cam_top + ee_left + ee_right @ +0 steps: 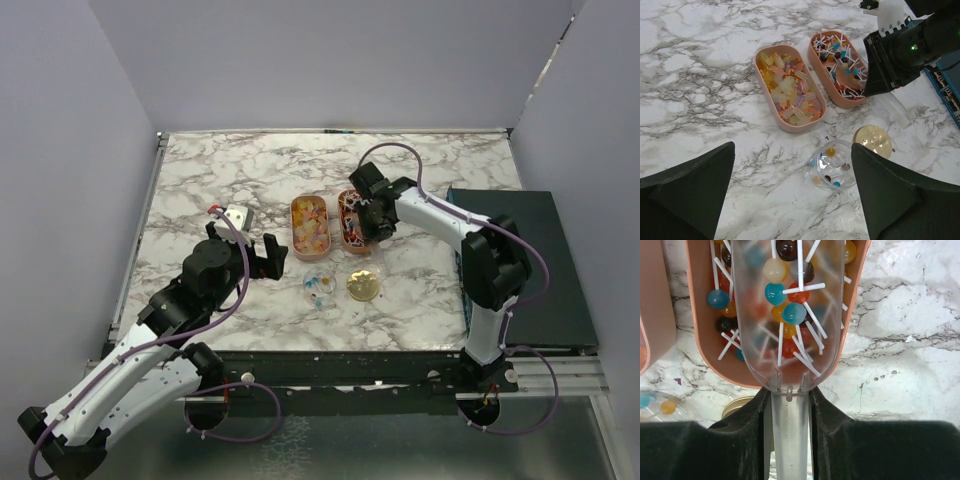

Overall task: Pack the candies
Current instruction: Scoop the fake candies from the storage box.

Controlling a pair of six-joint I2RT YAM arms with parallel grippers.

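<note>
Right hand [789,410]: pinched scoop [752,340] handle. Left hand [792,160]: spread. Judged candies [794,313] light, slippery, roll-prone; better scooped than gripped.

The tabletop [200,190] looks like smooth grey-and-white marble stone. The trays [756,65] are matt plastic. The scoop [747,340] and jar [847,152] are clear, shiny plastic. The gold lid [872,141] gleams like metal. The candies [794,313] look glossy.
</note>
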